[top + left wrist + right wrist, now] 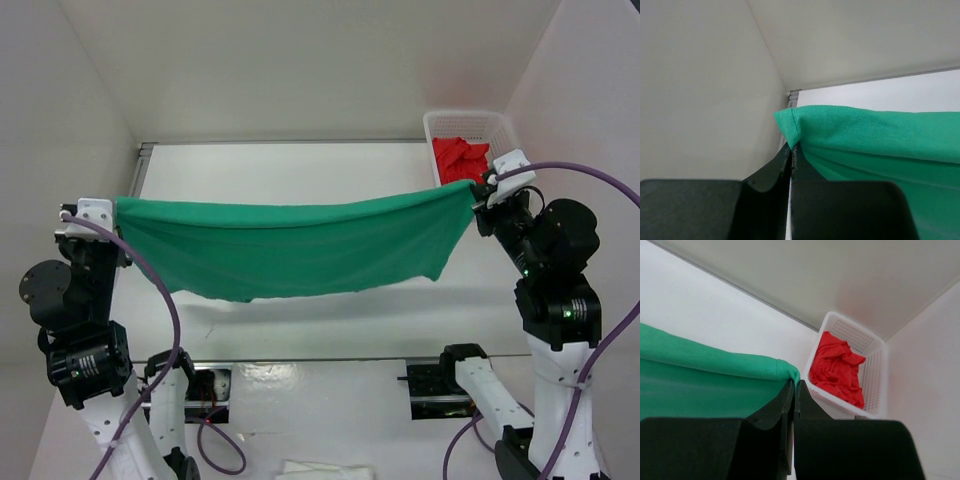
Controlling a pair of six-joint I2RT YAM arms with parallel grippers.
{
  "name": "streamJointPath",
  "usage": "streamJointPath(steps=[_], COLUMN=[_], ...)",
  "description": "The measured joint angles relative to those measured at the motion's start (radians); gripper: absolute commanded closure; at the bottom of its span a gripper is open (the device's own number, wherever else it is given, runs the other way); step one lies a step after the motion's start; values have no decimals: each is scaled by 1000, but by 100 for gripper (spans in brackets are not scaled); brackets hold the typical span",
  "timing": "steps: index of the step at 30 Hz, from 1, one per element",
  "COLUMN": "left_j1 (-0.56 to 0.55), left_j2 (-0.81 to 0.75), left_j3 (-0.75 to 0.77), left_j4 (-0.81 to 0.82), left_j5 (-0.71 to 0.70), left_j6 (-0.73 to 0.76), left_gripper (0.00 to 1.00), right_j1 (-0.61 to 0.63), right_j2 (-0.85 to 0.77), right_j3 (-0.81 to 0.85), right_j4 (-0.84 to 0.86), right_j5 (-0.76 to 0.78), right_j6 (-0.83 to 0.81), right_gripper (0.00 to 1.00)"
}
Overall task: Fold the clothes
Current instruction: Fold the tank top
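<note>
The clothes, a green T-shirt [290, 245], hang stretched in the air between my two grippers, sagging in the middle above the white table [280, 165]. My left gripper [108, 212] is shut on the shirt's left corner. In the left wrist view the green cloth [875, 140] is pinched at the tips of that gripper [792, 146]. My right gripper [482, 192] is shut on the right corner. In the right wrist view the fabric edge [715, 365] runs into the closed tips of this gripper [795, 383]. The shirt's lower edge hangs loose, with a point drooping at the right.
A white perforated basket [445, 122] at the back right holds a red garment [460, 158], close behind my right gripper; the basket [875, 365] and red cloth [837, 367] also show in the right wrist view. White walls enclose the table. A white cloth [320, 470] lies at the near edge.
</note>
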Motion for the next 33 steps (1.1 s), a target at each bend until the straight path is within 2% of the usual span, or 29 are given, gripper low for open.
streamJointPath(steps=[13,21,33], left_j1=[0,0,0], left_j2=[-12,5,-62], left_j3=[-62,-91,-66], left_j4=[10,-3,-12], left_j5=[-49,-46,-49], left_j6=[-128,-156,-184], left_gripper=[100,100,100], right_j1=[0,0,0], right_j2=[-65,-35,-68], right_j3=[-85,-112,-118], right_j4=[11,13,16], right_j5=[103,139,151], right_j6=[137,212,249], right_gripper=[100,100,100])
